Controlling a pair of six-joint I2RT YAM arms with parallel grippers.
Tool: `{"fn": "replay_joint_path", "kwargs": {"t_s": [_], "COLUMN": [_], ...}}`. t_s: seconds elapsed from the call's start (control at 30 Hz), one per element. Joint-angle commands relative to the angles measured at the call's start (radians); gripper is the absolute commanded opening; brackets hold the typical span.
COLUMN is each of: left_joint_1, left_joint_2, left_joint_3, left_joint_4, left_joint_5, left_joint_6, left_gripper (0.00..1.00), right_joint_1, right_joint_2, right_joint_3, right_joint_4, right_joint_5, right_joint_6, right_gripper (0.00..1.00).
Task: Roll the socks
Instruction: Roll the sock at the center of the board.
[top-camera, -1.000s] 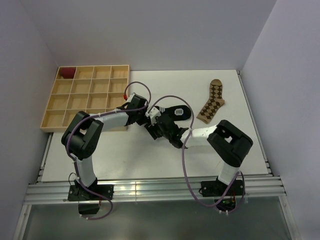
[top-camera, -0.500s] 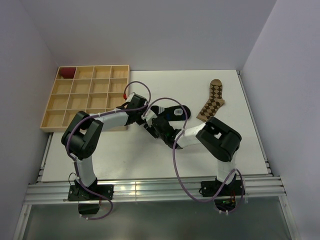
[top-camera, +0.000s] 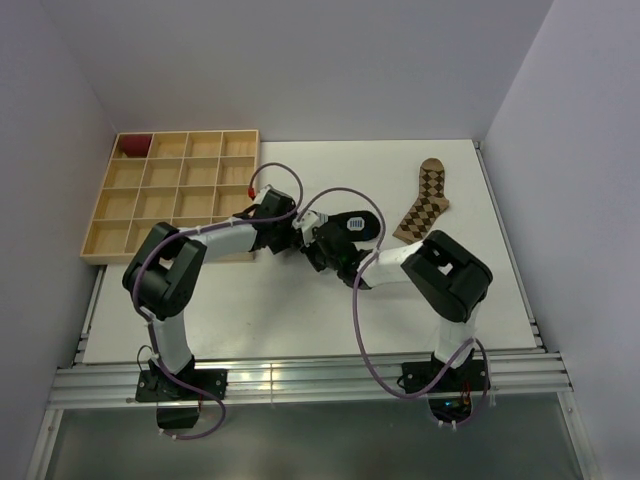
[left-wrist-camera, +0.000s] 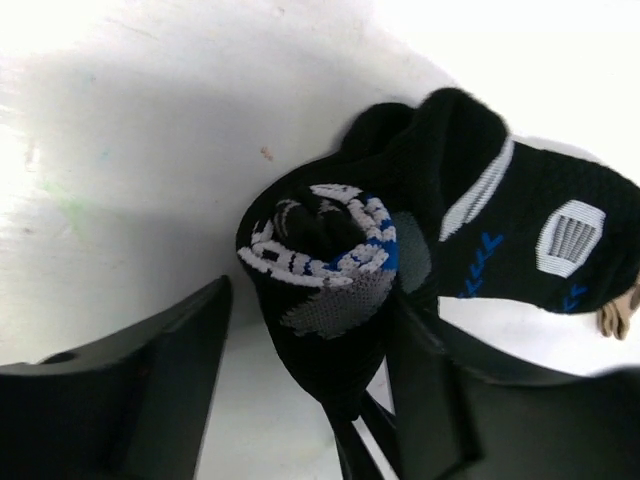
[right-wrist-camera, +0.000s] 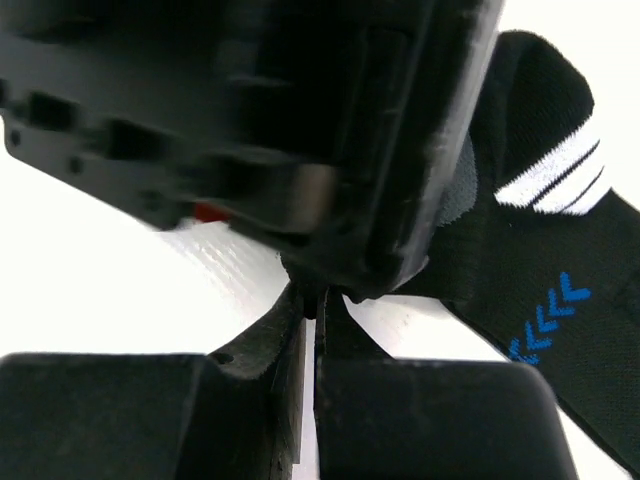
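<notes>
White tabletop holds the tan sock at upper right and the black sock half-rolled at centre, left jaws released around the roll, right jaws clenched beside it, so next probably a fresh grip to roll on toward the toe.

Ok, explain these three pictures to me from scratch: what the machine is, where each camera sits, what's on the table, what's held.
These are two robot arms bolted at the near edge of a table, each ending in a two-finger gripper. The wide picture looks down from above and behind them; the other two come from a camera on each wrist. On the table lie a black sock, one end rolled up, a flat tan argyle sock, and a wooden tray with a dark red bundle in its far-left corner compartment. The left gripper stands open either side of the roll. The right gripper is shut beside it; whether it pinches fabric I cannot tell.
</notes>
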Motion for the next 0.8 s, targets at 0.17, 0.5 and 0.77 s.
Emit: {"fn": "replay_joint_path", "kwargs": {"t_s": [0.17, 0.5, 0.77], "left_joint_1": [-0.017, -0.001, 0.006], "left_joint_2": [-0.066, -0.229, -0.311], "left_joint_3": [-0.061, -0.222, -0.339], "left_joint_4": [-0.016, 0.121, 0.272], "left_joint_5": [0.034, -0.046, -0.081], "left_joint_6": [0.011, -0.081, -0.122], "left_gripper": [0.81, 0.86, 0.88], "right_joint_1": [-0.166, -0.267, -0.281], "right_joint_2": [-0.064, 0.054, 0.097], "right_joint_3": [0.053, 0.165, 0.225], "right_joint_4": [-0.187, -0.259, -0.333], "right_joint_5": [-0.446, -0.701, -0.738], "right_joint_6": [0.223, 0.324, 0.327], "right_gripper": [0.0, 0.0, 0.0]}}
